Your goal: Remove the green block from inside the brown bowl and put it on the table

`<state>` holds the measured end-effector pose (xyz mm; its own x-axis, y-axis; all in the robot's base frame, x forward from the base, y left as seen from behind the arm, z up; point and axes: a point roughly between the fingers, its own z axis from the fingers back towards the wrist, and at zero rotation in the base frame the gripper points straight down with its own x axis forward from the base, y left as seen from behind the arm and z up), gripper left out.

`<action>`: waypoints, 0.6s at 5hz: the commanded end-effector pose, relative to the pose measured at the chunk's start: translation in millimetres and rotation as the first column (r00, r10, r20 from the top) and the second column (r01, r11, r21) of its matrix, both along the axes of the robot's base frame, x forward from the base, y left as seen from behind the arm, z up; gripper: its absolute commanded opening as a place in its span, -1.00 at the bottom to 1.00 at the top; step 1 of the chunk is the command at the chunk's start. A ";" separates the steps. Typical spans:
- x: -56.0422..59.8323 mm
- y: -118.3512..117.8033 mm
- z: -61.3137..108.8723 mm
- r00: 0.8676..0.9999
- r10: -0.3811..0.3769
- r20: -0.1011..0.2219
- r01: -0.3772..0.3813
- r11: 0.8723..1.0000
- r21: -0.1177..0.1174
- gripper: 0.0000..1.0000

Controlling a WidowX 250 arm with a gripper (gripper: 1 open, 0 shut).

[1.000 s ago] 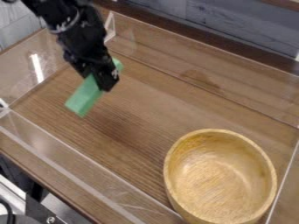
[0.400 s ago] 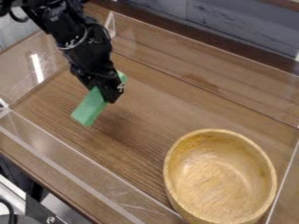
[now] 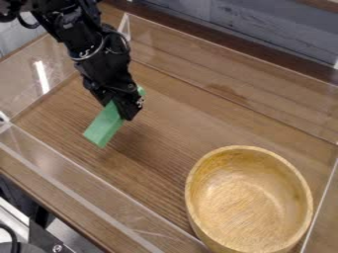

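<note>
The largest thing is the table (image 3: pixel 199 84), a brown wooden surface which fills most of the view, with the grain visible on it. Clear low walls (image 3: pixel 73 170) stand along its edge; one of them runs from about nine o'clock down toward six o'clock.

Next in size is the brown bowl (image 3: pixel 251 203). It is of light tan wood, round and wide, with a thick rim, and it sits at about five o'clock in the view, upright on the table. Its inside is visible, and the green block is not in it.

The robot arm (image 3: pixel 82 44) is black, with many joints and parts. It enters from about eleven o'clock and reaches down toward the centre of the view. At its lower end is the gripper (image 3: pixel 119 102), which is well apart from the bowl, on the ten o'clock side of it. The jaws are closed upon the green block and hold it between them; they are not wide open.

The smallest of these things is the green block (image 3: pixel 102 125), a flat and long bar of bright green. It is found at about nine to ten o'clock from the middle of the view, outside the bowl. The block is tilted in the picture: its lower end points toward seven o'clock, and its upper part goes behind the dark fingers, where a small green piece shows at their other side. Whether the lower end touches the table, one cannot tell from this view.
</note>
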<state>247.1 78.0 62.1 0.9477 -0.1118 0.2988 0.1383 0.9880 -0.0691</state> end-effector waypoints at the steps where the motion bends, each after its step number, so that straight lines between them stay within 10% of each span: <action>1: 8.3 0.7 7.1 1.000 0.000 0.021 0.000 1.000 0.014 -1.00; 3: 13.1 -2.6 9.0 1.000 0.009 0.006 -0.009 1.000 0.007 -1.00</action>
<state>250.9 72.3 59.4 0.9598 -0.0927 0.2649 0.1196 0.9890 -0.0874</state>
